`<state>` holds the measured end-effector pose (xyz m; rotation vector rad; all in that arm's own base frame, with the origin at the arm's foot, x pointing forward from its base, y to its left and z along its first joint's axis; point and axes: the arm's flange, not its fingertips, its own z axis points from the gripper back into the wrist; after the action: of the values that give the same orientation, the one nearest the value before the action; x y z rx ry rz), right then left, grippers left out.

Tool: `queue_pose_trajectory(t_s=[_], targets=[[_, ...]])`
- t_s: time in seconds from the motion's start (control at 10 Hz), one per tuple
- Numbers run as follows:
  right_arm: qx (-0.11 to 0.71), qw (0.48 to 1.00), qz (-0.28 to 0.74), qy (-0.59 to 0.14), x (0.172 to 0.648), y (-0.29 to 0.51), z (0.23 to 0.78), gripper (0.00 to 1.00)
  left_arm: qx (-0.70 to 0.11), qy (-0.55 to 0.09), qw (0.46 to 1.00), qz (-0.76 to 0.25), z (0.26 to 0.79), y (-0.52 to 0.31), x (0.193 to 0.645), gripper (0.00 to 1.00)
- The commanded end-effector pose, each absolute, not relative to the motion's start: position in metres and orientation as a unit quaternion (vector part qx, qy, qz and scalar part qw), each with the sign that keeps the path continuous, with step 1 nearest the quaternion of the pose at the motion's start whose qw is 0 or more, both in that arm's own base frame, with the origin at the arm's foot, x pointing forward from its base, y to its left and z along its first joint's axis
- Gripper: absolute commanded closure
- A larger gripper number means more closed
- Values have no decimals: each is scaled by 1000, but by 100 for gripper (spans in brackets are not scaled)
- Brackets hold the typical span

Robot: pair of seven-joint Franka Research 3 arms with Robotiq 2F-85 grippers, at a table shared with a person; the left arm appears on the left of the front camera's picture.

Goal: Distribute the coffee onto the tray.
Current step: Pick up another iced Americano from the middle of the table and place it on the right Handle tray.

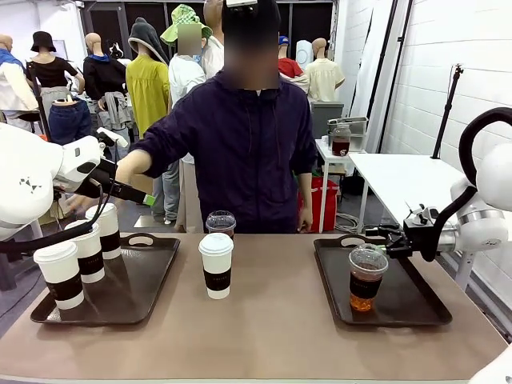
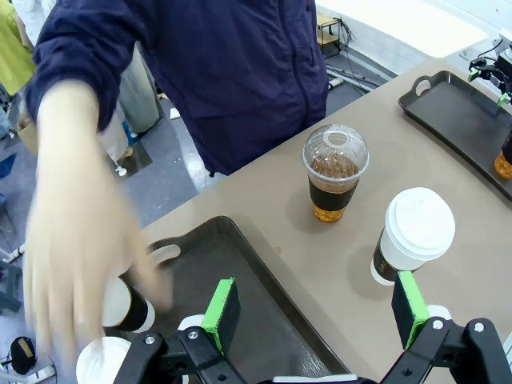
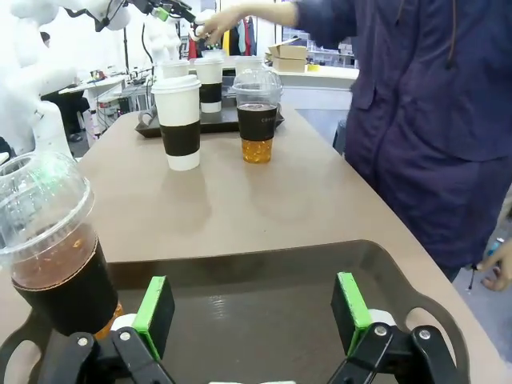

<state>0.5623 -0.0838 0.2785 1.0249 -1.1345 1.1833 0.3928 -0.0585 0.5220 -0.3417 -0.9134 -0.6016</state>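
Front view: three white brown-sleeved paper cups point(image 1: 88, 250) on left black tray point(image 1: 136, 292), clear dome-lidded plastic cup point(image 1: 366, 278) on right black tray point(image 1: 412, 298), another white cup point(image 1: 216, 266) and clear cup point(image 1: 221, 223) undistributed on bench point(image 1: 272, 332); left end effector point(image 2: 316, 308), right end effector point(image 3: 252, 312) spread, empty.

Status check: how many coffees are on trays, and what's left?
Done: three white cups stand on the left tray, one clear cup on the right tray. In hand: nothing; left pincer and right pincer are open, empty. Left: fourth white cup and second clear cup on the table.
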Motion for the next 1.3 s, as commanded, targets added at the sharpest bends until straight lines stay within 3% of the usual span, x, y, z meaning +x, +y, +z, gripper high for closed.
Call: queue_pose_trajectory(t_s=[0.0,0.3,0.8,1.2], targets=[[437,566,504,-485,559,-84,277,0,-162,-430,841,-284,522,-58,393,0],[436,569,503,-483,562,-85,278,0,-162,-430,841,-284,522,-58,393,0],[467,519,539,-473,627,-30,247,0,-162,-430,841,-284,522,-58,393,0],[507,518,509,-464,642,24,240,0,-162,-430,841,-284,522,-58,393,0]])
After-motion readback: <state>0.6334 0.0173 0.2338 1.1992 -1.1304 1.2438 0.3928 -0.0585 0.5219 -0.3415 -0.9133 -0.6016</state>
